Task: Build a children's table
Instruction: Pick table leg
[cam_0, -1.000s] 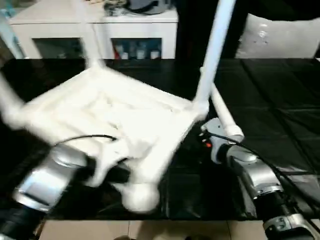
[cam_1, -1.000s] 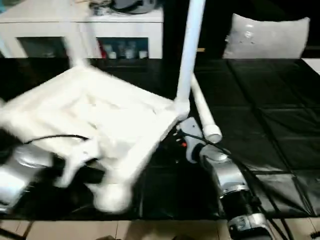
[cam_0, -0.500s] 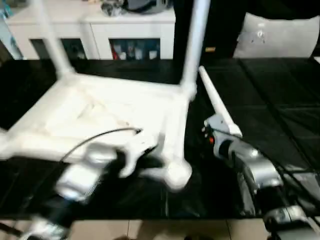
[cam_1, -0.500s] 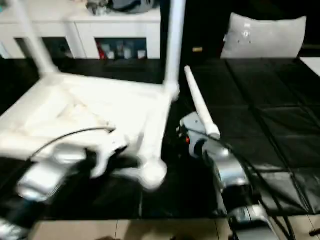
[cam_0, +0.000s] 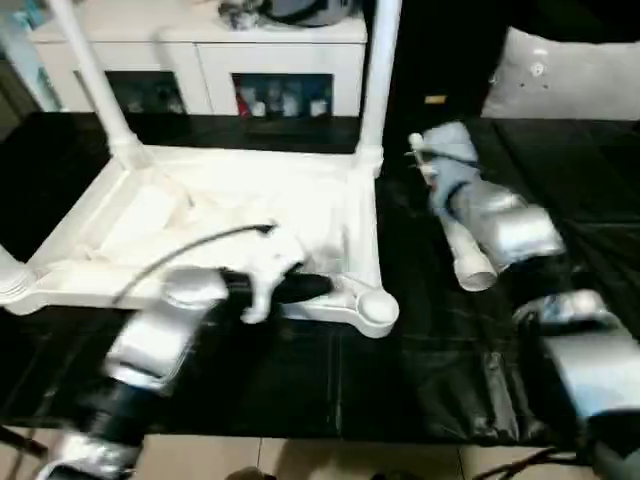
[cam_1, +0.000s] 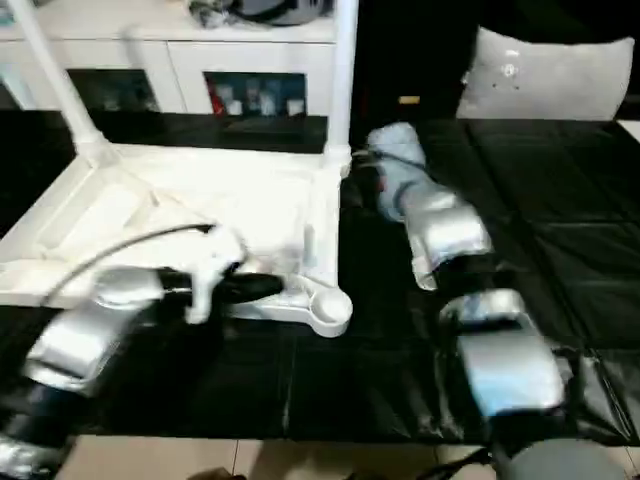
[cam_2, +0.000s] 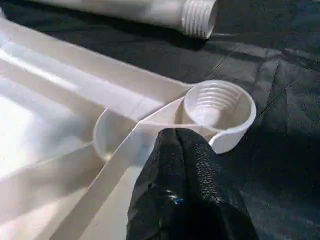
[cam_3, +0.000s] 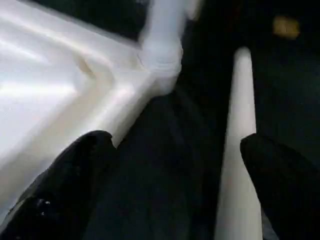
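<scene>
White table top (cam_0: 200, 215) rim meets clenched left claw (cam_2: 182, 150); right claw (cam_3: 175, 165) gapes empty.

- The children's table (cam_0: 240, 200) is white all over, top and legs alike, with pale ribs crossing its underside.
- The loose leg (cam_2: 125, 10) is the same white, ridged with thread at its end.
- The counter (cam_0: 420, 350) is black, with a faint grid of creases.
- Both forearms gleam silver; the left end effector (cam_2: 175, 150) has black, pebbled fingers.
- The right end effector (cam_3: 175, 165) has black fingers too.
- The cabinet (cam_0: 200, 50) behind is white.
- The cushion (cam_0: 560, 75) is light grey.
</scene>
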